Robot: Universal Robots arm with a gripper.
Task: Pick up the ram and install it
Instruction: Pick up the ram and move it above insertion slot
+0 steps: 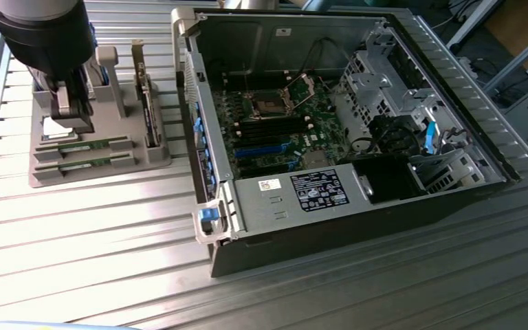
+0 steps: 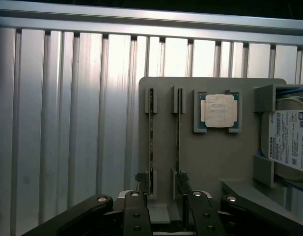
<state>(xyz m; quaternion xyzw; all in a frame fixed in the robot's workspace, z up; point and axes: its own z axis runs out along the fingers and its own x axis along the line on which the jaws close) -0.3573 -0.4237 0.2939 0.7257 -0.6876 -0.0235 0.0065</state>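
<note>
Two ram sticks stand on edge in a grey holder point(image 1: 99, 172) at the exterior view's left: one ram stick point(image 1: 85, 146) and a second point(image 1: 85, 163) beside it. In the wrist view they are thin edge-on strips, one ram stick point(image 2: 178, 142) and the other point(image 2: 151, 142). My gripper point(image 1: 62, 124) hangs above the holder's end, open and holding nothing. Through the wrist camera, the gripper point(image 2: 168, 214) has its fingers point(image 2: 136, 214) spread over the sticks' near ends without touching them. The open computer case point(image 1: 218, 137) shows the motherboard point(image 1: 287, 120) with black memory slots point(image 1: 264, 128).
The holder also carries a processor chip point(image 2: 219, 110), a hard drive point(image 2: 289, 140) and an upright card point(image 1: 149, 110). The case's side wall rises between holder and motherboard. A ribbed metal table point(image 1: 108, 247) spreads around them, and a power supply point(image 1: 319, 189) fills the case's near end.
</note>
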